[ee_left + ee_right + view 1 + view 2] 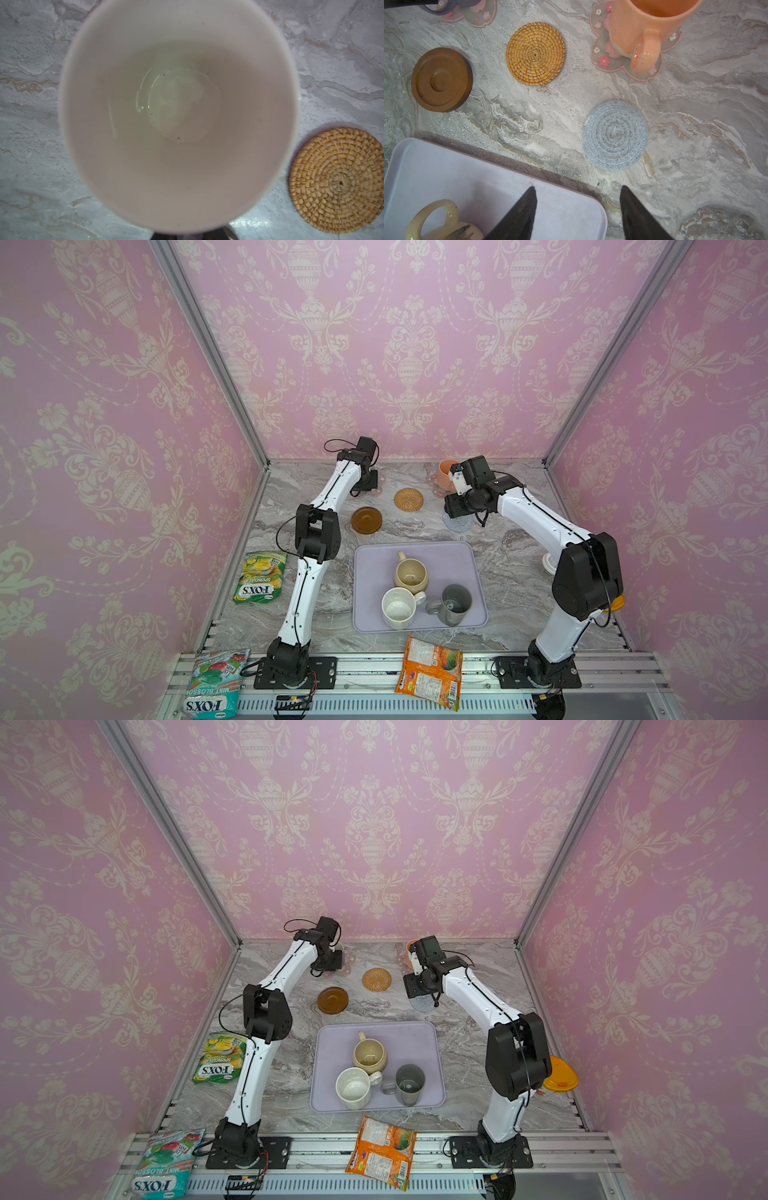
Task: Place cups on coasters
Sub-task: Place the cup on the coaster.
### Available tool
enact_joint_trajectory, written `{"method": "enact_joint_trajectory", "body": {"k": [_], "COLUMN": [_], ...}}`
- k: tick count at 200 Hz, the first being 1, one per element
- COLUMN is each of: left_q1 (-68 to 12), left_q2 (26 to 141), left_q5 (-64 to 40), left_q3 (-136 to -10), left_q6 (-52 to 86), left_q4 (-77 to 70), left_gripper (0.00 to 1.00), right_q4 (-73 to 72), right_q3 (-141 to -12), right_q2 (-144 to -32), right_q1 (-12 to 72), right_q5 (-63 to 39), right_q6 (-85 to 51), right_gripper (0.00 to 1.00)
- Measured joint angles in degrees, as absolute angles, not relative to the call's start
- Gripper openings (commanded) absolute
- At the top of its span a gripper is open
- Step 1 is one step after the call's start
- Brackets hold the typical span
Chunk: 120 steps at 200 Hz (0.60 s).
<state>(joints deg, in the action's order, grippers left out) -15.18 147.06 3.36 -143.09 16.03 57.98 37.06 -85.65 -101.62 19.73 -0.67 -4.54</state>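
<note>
**STATUS: ONE MUG SEATED, ONE IN THE GRIPPER, THREE ON THE TRAY**

1. The tabletop point(511, 547) carries all the task items. The lavender tray point(453, 560), near the front centre, holds three upright mugs not yet moved: the beige mug point(410, 574), the speckled white mug point(398, 608) and the dark grey mug point(455, 603).

2. The peach mug point(445, 472) stands on the right flower coaster point(600, 60) at the far right. This placement is judged complete.

3. The lavender mug point(176, 104) is at the far left, held by the left gripper point(368, 483), which is closed on it. The left wrist view looks straight down into the white interior, so the exact grip point is hidden. The right wrist view shows the mug's handle above the left flower coaster point(481, 16). Whether the base touches that coaster cannot be determined.

4. The right gripper point(577, 188) is open and empty. Its jaws stand apart above the far corner of the tray. The grey-blue coaster point(614, 135) lies just beyond them, and the beige mug's handle is close by on the tray.

5. Three coasters are free: the brown wooden coaster point(366, 520), the rattan coaster point(409, 499) and the grey-blue coaster.

6. Estimated progress: one of five placements is finished and a second is in hand. Three mugs remain, one for each free coaster.
</note>
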Motion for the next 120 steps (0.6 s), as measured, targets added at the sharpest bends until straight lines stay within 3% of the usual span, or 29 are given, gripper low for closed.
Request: {"method": "enact_joint_trajectory", "body": {"k": [44,120], "left_q1": [-15.25,-15.35], "left_q2": [147.06,147.0], "left_q5": [3.11,3.09], "left_q3": [-143.92,-144.51], "left_q6": [16.49,16.51], "left_q4": [59.2,60.8], "left_gripper": [0.3,0.32], "right_q4": [36.91,36.51], "right_q3": [-85.65,-83.85], "right_q2": [-101.62,-100.44], "right_q1": [19.73,19.73], "right_q5": [-0.67,-0.67], "right_q6": [-4.54,-4.71], "right_gripper": [0.65,0.65]}}
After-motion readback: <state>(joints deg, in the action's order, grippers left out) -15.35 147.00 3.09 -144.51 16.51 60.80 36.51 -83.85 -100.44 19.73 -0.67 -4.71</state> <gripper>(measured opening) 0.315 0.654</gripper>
